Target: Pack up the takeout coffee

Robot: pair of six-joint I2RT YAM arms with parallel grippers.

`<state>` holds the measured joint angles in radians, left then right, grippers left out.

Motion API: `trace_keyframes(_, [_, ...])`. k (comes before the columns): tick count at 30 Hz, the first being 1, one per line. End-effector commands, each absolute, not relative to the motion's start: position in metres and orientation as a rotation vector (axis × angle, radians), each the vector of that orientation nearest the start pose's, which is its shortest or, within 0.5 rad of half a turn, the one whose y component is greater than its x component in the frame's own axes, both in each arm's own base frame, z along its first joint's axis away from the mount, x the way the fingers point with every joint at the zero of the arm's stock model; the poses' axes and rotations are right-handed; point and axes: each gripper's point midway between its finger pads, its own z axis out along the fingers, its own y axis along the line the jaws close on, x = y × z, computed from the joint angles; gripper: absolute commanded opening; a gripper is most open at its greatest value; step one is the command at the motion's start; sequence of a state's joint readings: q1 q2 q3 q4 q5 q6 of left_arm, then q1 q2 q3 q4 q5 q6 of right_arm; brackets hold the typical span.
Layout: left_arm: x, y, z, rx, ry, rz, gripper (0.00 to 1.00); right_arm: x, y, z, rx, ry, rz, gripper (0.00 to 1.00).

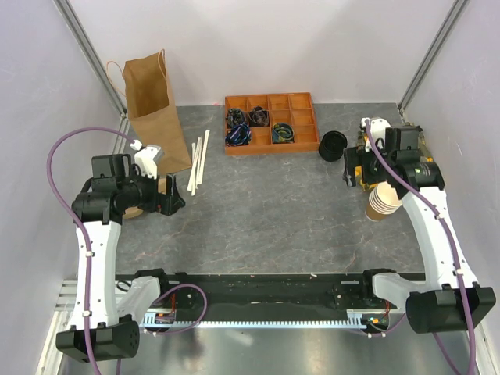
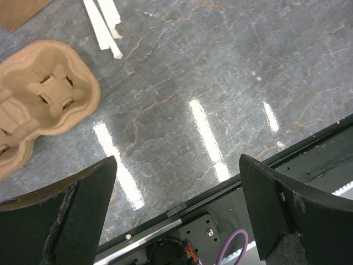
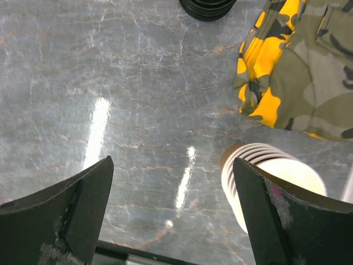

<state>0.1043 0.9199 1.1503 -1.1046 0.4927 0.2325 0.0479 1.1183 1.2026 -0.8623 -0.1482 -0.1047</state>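
Observation:
No single lidded tan cup shows in any view; the takeout coffee is hidden or out of view. A brown paper bag stands at the back left. My left gripper is open and empty above the table, right of a pulp cup carrier; the same gripper shows only bare table between its fingers. My right gripper is open and empty in the right wrist view, with a stack of nested tan cups beside its right finger.
A stack of black lids lies right of an orange compartment tray. Wooden stir sticks lie beside the bag. A camouflage cloth lies at the far right. The cup stack leans under the right arm.

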Motion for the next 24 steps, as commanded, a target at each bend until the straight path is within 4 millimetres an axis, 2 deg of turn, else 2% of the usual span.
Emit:
trace_keyframes(1, [0.213, -0.061, 0.248, 0.452, 2.225, -0.461, 1.0, 0.286, 0.035, 0.26, -0.436, 2.285, 0.109, 0.98])
trace_keyframes(2, [0.214, -0.062, 0.249, 0.458, 2.219, -0.464, 1.0, 0.286, 0.033, 0.269, -0.461, 2.27, 0.087, 0.98])
trace_keyframes(6, [0.22, -0.067, 0.247, 0.473, 2.227, -0.516, 1.0, 0.278, 0.013, 0.269, -0.505, 2.345, -0.028, 0.98])
trace_keyframes(11, [0.221, -0.077, 0.248, 0.513, 2.202, -0.591, 1.0, 0.272, -0.012, 0.27, -0.509, 2.411, -0.047, 0.98])
trace_keyframes(15, [0.219, -0.083, 0.253, 0.555, 2.16, -0.629, 1.0, 0.26, -0.048, 0.261, -0.45, 2.515, -0.04, 0.98])
trace_keyframes(20, [0.219, -0.088, 0.248, 0.574, 2.159, -0.67, 1.0, 0.247, -0.073, 0.26, -0.476, 2.573, -0.051, 0.98])
trace_keyframes(24, [0.219, -0.089, 0.243, 0.562, 2.17, -0.695, 0.99, 0.233, -0.096, 0.248, -0.451, 2.652, -0.056, 0.98])
